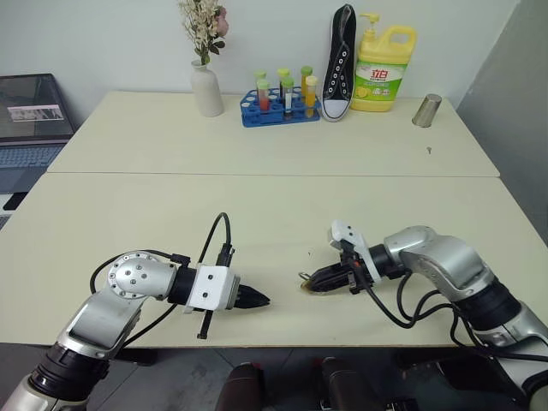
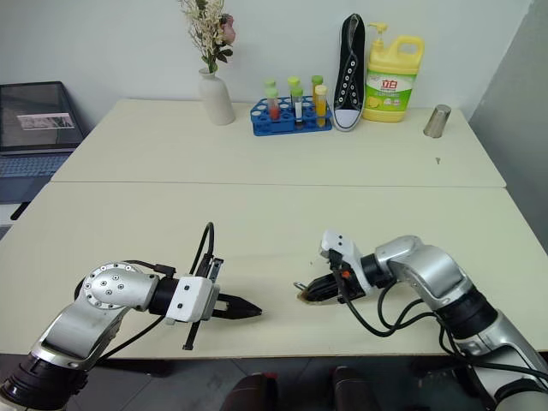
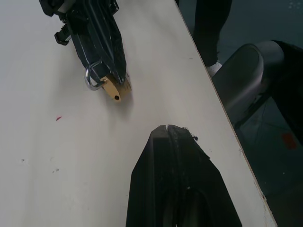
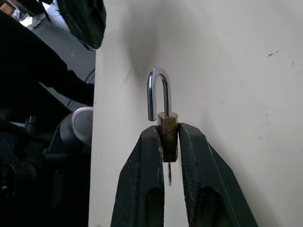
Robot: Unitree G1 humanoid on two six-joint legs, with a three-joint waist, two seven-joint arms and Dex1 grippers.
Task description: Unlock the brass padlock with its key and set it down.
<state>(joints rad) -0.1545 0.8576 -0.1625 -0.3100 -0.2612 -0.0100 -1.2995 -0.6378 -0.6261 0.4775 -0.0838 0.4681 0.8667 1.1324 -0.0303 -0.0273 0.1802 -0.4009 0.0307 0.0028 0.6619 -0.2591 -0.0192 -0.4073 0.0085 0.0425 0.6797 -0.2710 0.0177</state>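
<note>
The small golden-yellow brass padlock (image 4: 167,135), its thin silvery shackle (image 4: 157,92) sprung free on one side, sat pinched in my right jaws (image 1: 310,282) at the lower centre of the frame, low over the pale desk (image 1: 257,145) near its front edge. The thin silvery key (image 4: 169,174) hung from the padlock's body. My left jaws (image 1: 261,300) were closed and empty. Letting go here, I judged, would leave the lock resting on the desk.
</note>
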